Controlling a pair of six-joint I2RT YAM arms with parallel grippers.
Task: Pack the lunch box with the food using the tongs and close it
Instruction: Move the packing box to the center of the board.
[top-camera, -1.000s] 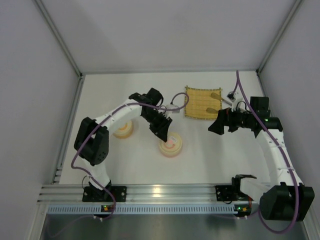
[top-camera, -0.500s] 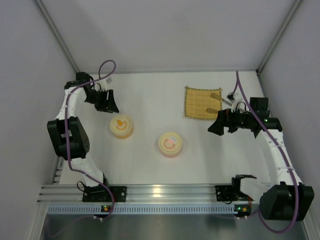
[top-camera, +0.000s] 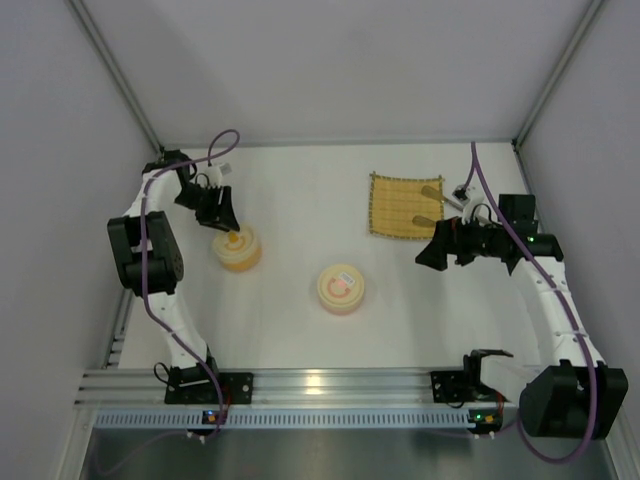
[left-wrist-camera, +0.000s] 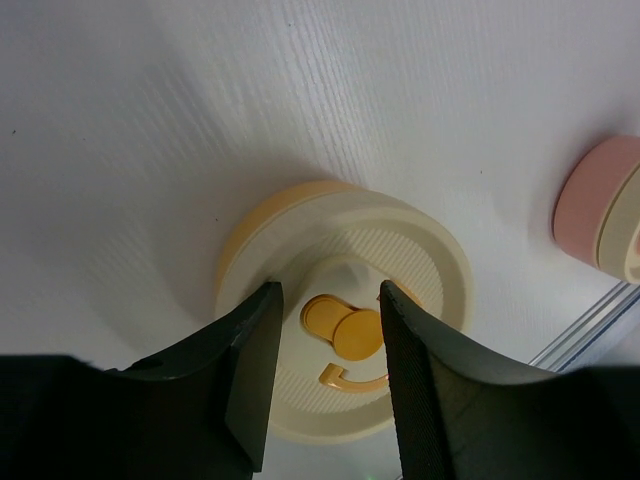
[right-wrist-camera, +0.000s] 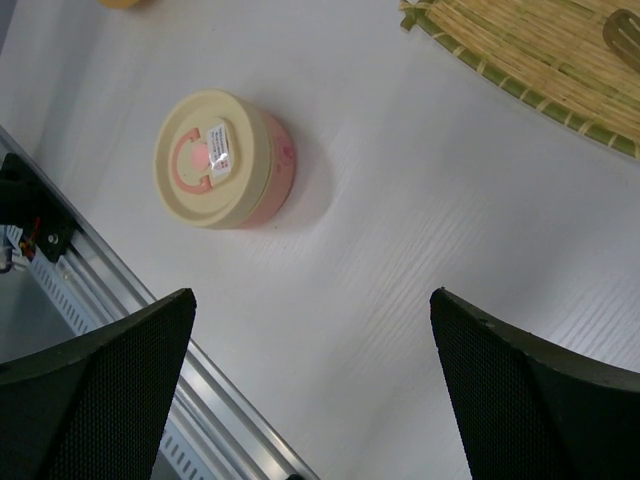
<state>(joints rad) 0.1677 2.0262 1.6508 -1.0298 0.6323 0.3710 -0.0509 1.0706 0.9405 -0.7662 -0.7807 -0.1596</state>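
Two round lunch boxes stand shut under cream lids. My left gripper (top-camera: 225, 222) hovers just over the orange one (top-camera: 238, 252). In the left wrist view the gripper (left-wrist-camera: 328, 290) is open, its fingers straddling the orange knob (left-wrist-camera: 345, 328) on that lid (left-wrist-camera: 430, 270) with a gap on each side. The pink box (top-camera: 341, 288) sits mid-table, also seen in the right wrist view (right-wrist-camera: 222, 160). My right gripper (top-camera: 432, 250) hangs wide open and empty (right-wrist-camera: 312, 295) over bare table near the bamboo mat (top-camera: 398, 205). The food is out of view. I cannot make out the tongs.
Two tan pieces (top-camera: 431, 191) lie on the mat's right side, partly hidden by my right arm. An aluminium rail (top-camera: 320, 385) runs along the near edge. Grey walls close in the left, right and back.
My left arm has swung from over the pink box out to the far left, then settled above the orange box with its jaws wider. The right arm has not moved.
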